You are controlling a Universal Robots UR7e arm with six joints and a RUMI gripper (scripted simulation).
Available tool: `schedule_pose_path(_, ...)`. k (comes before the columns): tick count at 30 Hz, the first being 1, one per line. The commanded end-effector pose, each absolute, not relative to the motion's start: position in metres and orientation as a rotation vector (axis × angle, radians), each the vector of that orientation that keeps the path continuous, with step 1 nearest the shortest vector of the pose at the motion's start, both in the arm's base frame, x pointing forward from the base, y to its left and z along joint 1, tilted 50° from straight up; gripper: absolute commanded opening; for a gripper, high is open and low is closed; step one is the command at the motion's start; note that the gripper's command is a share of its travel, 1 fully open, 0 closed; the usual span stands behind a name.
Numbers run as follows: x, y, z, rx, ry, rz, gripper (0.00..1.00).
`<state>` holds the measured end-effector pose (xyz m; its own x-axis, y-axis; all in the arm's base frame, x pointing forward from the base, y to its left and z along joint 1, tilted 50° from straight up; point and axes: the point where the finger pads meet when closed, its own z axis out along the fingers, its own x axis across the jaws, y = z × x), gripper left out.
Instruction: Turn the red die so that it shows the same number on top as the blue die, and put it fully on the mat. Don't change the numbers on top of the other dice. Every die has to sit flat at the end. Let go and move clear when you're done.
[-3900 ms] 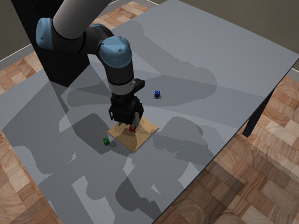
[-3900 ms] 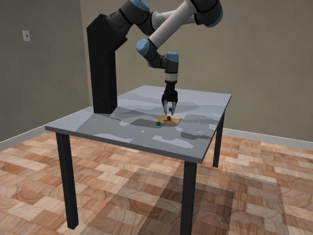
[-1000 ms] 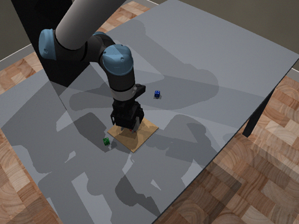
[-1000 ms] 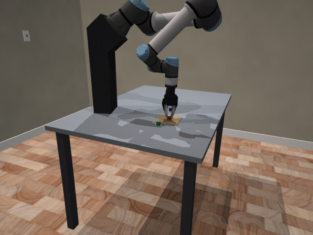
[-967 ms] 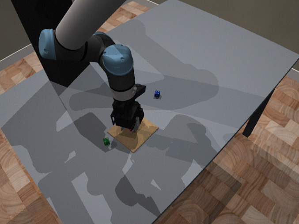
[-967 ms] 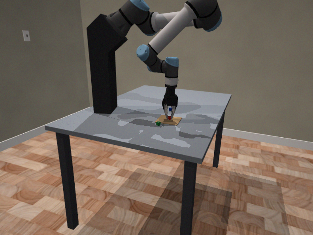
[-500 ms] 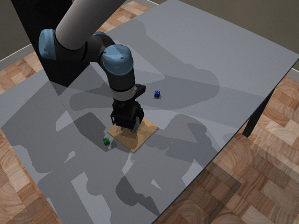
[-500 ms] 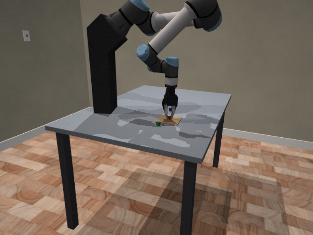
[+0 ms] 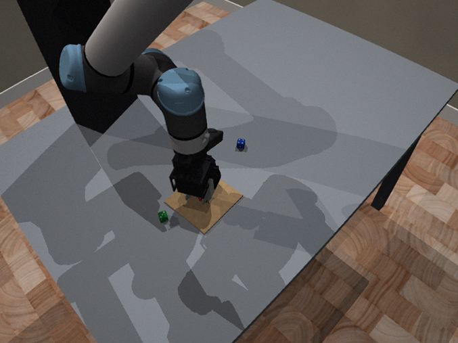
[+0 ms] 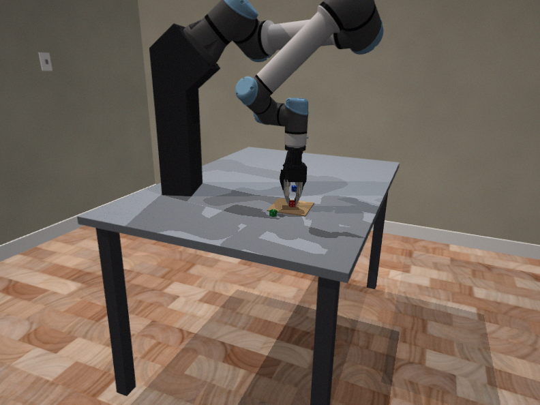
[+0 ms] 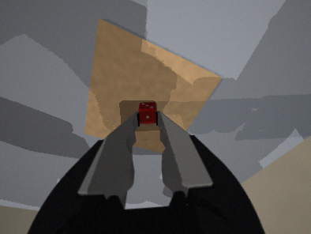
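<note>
Red die (image 9: 200, 198) (image 10: 292, 202) (image 11: 148, 113) clamped between fingertips of gripper (image 9: 201, 200) (image 10: 292, 204) (image 11: 148, 112), which points down over tan mat (image 9: 203, 222) (image 10: 307, 206) (image 11: 118, 67). Wrist view: three pips on die's far face, one on nearer face; contact with mat unclear. Green die (image 9: 162, 216) (image 10: 273, 213) on grey table (image 9: 337, 68) (image 10: 209, 230), just beside mat. Blue die (image 9: 240, 143) (image 10: 294, 188) on table, off mat, farther away than green one.

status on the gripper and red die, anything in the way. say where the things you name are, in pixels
Black two-jaw gripper (image 10: 292, 204) (image 11: 148, 112) shut on red die (image 10: 292, 203) (image 11: 148, 115), over tan square mat (image 9: 203, 220) (image 10: 305, 211) (image 11: 114, 67). Nothing seen in the way.
</note>
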<state>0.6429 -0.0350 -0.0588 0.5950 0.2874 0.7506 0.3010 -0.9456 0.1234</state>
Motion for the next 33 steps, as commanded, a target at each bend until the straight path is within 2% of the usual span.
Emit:
schedule_pose_path(1,0.632,-0.037,-0.049,-2.791,-0.515,-1.311,0.03)
schedule_pose_path(19,0.577,-0.049,0.000,-2.791,-0.515,-1.311,0.03)
schedule_pose_path(33,0.570,-0.050,0.006,-2.791,-0.515,-1.311,0.03)
